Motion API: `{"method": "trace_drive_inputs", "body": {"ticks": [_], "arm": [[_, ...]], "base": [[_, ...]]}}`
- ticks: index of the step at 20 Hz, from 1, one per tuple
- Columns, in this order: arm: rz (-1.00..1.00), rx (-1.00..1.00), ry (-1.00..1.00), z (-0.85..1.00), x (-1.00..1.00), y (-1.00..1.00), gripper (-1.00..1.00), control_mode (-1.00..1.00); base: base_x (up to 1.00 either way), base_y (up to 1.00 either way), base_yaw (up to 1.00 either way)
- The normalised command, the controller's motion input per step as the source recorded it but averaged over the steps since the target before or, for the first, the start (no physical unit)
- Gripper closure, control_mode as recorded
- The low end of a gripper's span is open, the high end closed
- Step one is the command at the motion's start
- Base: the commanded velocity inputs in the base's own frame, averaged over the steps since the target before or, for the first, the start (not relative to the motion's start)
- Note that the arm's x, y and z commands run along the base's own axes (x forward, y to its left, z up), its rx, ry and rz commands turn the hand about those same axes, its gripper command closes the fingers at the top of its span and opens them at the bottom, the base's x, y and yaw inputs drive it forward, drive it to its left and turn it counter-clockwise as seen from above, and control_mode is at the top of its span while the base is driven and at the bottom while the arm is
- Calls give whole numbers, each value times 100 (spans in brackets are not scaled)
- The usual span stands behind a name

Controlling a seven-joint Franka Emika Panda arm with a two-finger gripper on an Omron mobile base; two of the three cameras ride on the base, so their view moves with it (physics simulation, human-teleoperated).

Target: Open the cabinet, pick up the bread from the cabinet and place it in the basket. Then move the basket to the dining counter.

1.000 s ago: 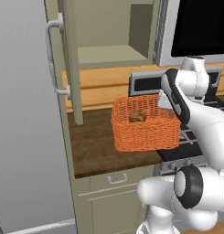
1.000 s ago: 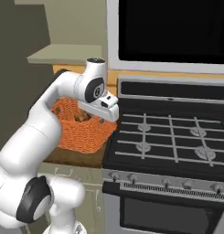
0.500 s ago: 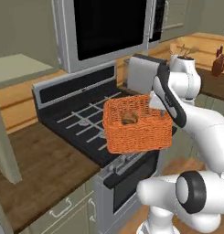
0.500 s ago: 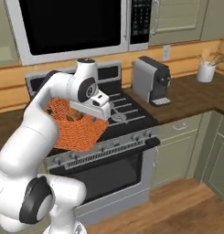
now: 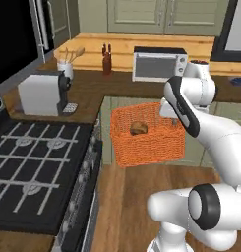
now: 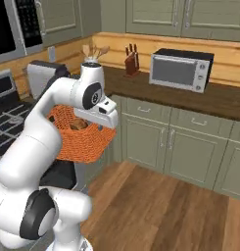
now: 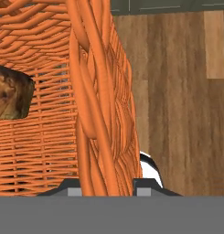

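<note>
The orange woven basket (image 5: 146, 142) hangs in the air above the wooden floor, held by its right-hand wall. My gripper (image 7: 106, 185) is shut on the basket's rim (image 7: 93, 114), one fingertip on each side of the weave. The bread (image 5: 138, 128), a small brown lump, lies inside the basket; in the hand view the bread (image 7: 10, 98) sits at the left, behind the wall I hold. From the right base view the basket (image 6: 84, 142) and bread (image 6: 78, 125) hang just left of my hand (image 6: 104, 120). The cabinet and the dining counter are out of view.
A black stove (image 5: 33, 167) lies low on the left, with a grey coffee machine (image 5: 41, 92) beside it. A dark counter carries a microwave (image 6: 180, 68) and a knife block (image 6: 132, 66). Olive base cabinets (image 6: 156, 137) stand ahead. Open wooden floor (image 6: 165, 206) stretches to the right.
The whole picture has swung to the right, from the stove and range hood to the counter corner and floor, so the camera moved. The basket with the bread stays in my grip.
</note>
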Motion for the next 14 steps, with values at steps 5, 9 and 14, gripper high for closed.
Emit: {"method": "trace_drive_inputs", "body": {"ticks": [5, 9, 14], "arm": [[0, 0, 0, 0, 0, 0, 100, 100], [0, 0, 0, 0, 0, 0, 100, 100], [0, 0, 0, 0, 0, 0, 100, 100]], "base": [[0, 0, -100], [0, 0, -100], [0, 0, -99]]}}
